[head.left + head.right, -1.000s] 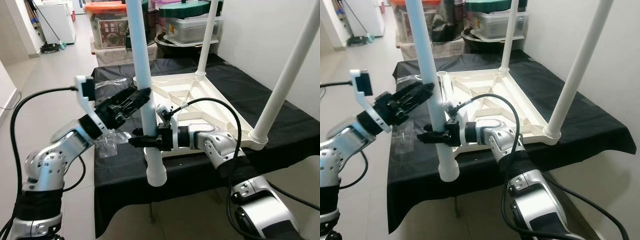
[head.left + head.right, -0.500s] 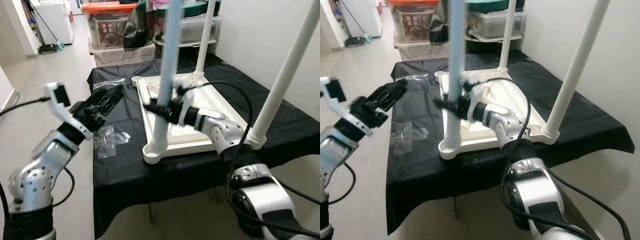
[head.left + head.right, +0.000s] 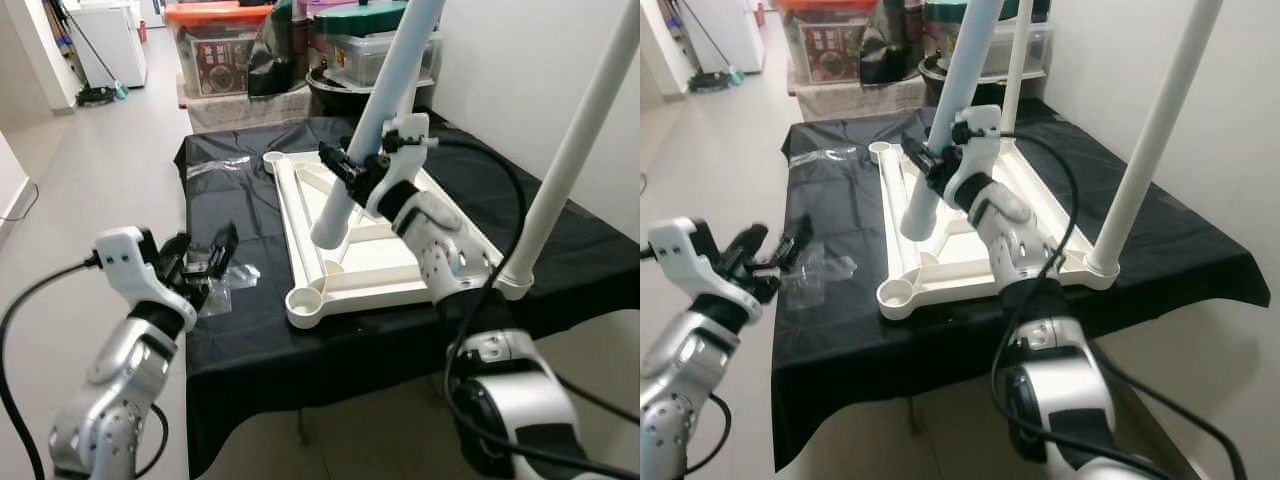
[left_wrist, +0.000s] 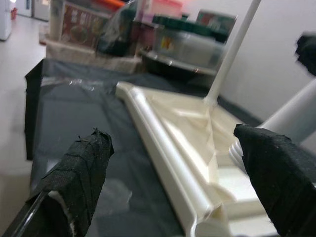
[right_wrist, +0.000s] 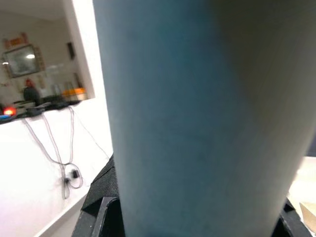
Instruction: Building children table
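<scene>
- The two eye views are taken from the head, looking forward and down at the upturned white tabletop [image 3: 360, 225] on the black cloth [image 3: 220, 330]; almost the same scene is shared.
- The tabletop is seen low and near between the left gripper [image 4: 168, 182] fingers.
- A pale leg [image 5: 197, 118] is seen very closely by the right wrist view.

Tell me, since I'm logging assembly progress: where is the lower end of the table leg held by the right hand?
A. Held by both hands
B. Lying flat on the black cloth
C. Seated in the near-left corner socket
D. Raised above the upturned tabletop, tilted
D: the right hand grips the table leg tilted, its lower end hanging above the upturned tabletop; the near-left corner socket is empty.
</scene>
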`<state>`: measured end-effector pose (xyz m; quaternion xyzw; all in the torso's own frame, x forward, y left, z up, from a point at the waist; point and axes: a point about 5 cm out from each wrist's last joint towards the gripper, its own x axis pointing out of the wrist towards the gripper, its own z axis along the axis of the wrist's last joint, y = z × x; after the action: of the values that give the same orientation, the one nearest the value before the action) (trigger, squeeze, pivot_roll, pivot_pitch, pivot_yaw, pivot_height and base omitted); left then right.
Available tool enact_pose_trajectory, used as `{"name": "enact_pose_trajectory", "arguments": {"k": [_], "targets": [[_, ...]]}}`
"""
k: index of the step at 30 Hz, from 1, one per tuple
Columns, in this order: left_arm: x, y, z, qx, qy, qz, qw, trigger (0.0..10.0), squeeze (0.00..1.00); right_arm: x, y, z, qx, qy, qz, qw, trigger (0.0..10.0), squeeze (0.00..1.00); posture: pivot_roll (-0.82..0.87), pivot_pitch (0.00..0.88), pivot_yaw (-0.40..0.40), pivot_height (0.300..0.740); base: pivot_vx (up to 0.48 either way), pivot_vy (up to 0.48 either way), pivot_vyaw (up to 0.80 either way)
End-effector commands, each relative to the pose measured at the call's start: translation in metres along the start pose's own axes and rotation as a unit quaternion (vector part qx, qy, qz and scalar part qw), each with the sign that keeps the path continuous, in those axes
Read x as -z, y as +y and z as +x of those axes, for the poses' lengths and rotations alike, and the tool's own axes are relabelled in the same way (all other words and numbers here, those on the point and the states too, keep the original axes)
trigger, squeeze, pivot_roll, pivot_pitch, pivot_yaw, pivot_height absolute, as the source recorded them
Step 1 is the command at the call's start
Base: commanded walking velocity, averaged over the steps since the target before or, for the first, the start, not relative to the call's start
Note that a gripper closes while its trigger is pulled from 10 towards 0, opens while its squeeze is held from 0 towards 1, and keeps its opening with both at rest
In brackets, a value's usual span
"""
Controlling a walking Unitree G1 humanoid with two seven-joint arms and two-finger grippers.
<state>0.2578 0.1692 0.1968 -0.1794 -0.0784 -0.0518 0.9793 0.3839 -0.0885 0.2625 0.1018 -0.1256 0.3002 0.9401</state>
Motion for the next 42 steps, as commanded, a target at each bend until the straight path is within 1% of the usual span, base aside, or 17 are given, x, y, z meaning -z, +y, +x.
{"name": "enact_pose_trajectory", "arguments": {"k": [1, 4, 5, 7, 9, 10, 11, 13, 16, 19, 21, 28, 32, 35, 37, 39, 42], "targets": [[0.002, 0.0, -0.003, -0.015, -0.001, 0.013, 1.0, 10.0, 0.0, -0.004, 0.004, 0.001, 0.013, -0.014, -0.014, 1.0, 10.0, 0.0, 0.0, 0.0, 0.005, 0.74, 0.0, 0.0, 0.0], [0.003, 0.0, -0.005, -0.021, 0.001, 0.013, 1.0, 10.0, 0.0, -0.003, 0.005, 0.001, 0.024, -0.015, -0.015, 0.999, 10.0, 0.0, 0.0, 0.0, 0.005, 0.74, 0.0, 0.0, 0.0], [0.005, -0.001, -0.008, -0.031, 0.003, 0.015, 0.999, 10.0, 0.0, -0.003, 0.006, -0.001, 0.043, -0.032, -0.025, 0.998, 10.0, 0.0, 0.0, 0.0, 0.007, 0.74, 0.0, 0.0, 0.0], [0.005, -0.001, -0.008, -0.031, 0.003, 0.015, 0.999, 10.0, 0.0, -0.003, 0.006, -0.001, 0.043, -0.032, -0.025, 0.998, 10.0, 0.0, 0.0, 0.0, 0.007, 0.74, 0.0, 0.0, 0.0], [0.007, -0.002, -0.013, -0.046, 0.002, 0.031, 0.998, 10.0, 0.0, 0.0, 0.007, -0.005, 0.061, -0.037, -0.033, 0.997, 10.0, 0.0, 0.0, 0.0, 0.004, 0.74, 0.0, 0.0, 0.0], [0.008, -0.003, -0.015, -0.051, 0.0, 0.034, 0.998, 10.0, 0.0, 0.003, 0.01, -0.008, 0.05, -0.037, -0.042, 0.997, 10.0, 0.0, 0.0, 0.0, 0.004, 0.74, 0.0, 0.0, 0.0], [0.008, -0.003, -0.015, -0.051, 0.0, 0.034, 0.998, 10.0, 0.0, 0.003, 0.01, -0.008, 0.05, -0.037, -0.042, 0.997, 10.0, 0.0, 0.0, 0.0, 0.004, 0.74, 0.0, 0.0, 0.0], [0.011, -0.005, -0.019, -0.063, -0.003, 0.053, 0.997, 10.0, 0.0, 0.009, 0.017, -0.016, 0.032, -0.033, -0.039, 0.998, 10.0, 0.0, 0.01, 0.0, 0.0, 0.74, 0.0, 0.0, 0.0], [0.014, -0.005, -0.023, -0.076, 0.001, 0.079, 0.994, 10.0, 0.0, 0.011, 0.021, -0.025, 0.024, -0.047, -0.038, 0.998, 10.0, 0.0, 0.01, 0.0, -0.005, 0.74, 0.0, 0.0, 0.0], [0.015, -0.005, -0.024, -0.082, 0.004, 0.084, 0.993, 10.0, 0.0, 0.013, 0.021, -0.028, 0.026, -0.046, -0.041, 0.998, 10.0, 0.0, 0.01, 0.0, -0.005, 0.74, 0.0, 0.0, 0.0], [0.016, -0.004, -0.026, -0.091, 0.006, 0.081, 0.992, 10.0, 0.0, 0.017, 0.022, -0.032, 0.03, -0.039, -0.055, 0.997, 10.0, 0.0, 0.02, 0.0, -0.009, 0.74, 0.0, 0.0, 0.4], [0.016, -0.007, -0.027, -0.094, 0.006, 0.081, 0.992, 10.0, 0.0, 0.019, 0.021, -0.035, 0.041, -0.033, -0.059, 0.997, 10.0, 0.0, 0.04, 0.0, -0.006, 0.74, 0.0, 0.0, 0.8], [0.017, -0.004, -0.027, -0.108, 0.006, 0.085, 0.991, 10.0, 0.0, 0.017, 0.019, -0.033, 0.048, -0.027, -0.051, 0.997, 10.0, 0.0, 0.04, 0.0, -0.015, 0.74, 0.0, 0.0, 0.8], [0.019, 0.0, -0.029, -0.122, 0.008, 0.075, 0.99, 10.0, 0.0, 0.014, 0.017, -0.031, 0.049, -0.03, -0.052, 0.997, 10.0, 0.0, 0.04, 0.0, -0.018, 0.74, 0.0, 0.0, 0.49], [0.019, 0.0, -0.029, -0.122, 0.008, 0.075, 0.99, 10.0, 0.0, 0.014, 0.017, -0.031, 0.05, -0.03, -0.053, 0.997, 10.0, 0.0, 0.04, 0.0, -0.02, 0.74, 0.0, 0.0, 0.49], [0.02, 0.0, -0.029, -0.12, 0.01, 0.084, 0.989, 10.0, 0.0, 0.015, 0.015, -0.031, 0.057, -0.027, -0.048, 0.997, 10.0, 0.0, 0.04, 0.0, -0.021, 0.74, 0.0, 0.0, 0.0], [0.021, 0.002, -0.029, -0.129, 0.013, 0.084, 0.988, 10.0, 0.0, 0.016, 0.013, -0.031, 0.062, -0.023, -0.041, 0.997, 10.0, 0.0, 0.04, 0.0, -0.024, 0.74, 0.0, 0.0, 0.0]]}}
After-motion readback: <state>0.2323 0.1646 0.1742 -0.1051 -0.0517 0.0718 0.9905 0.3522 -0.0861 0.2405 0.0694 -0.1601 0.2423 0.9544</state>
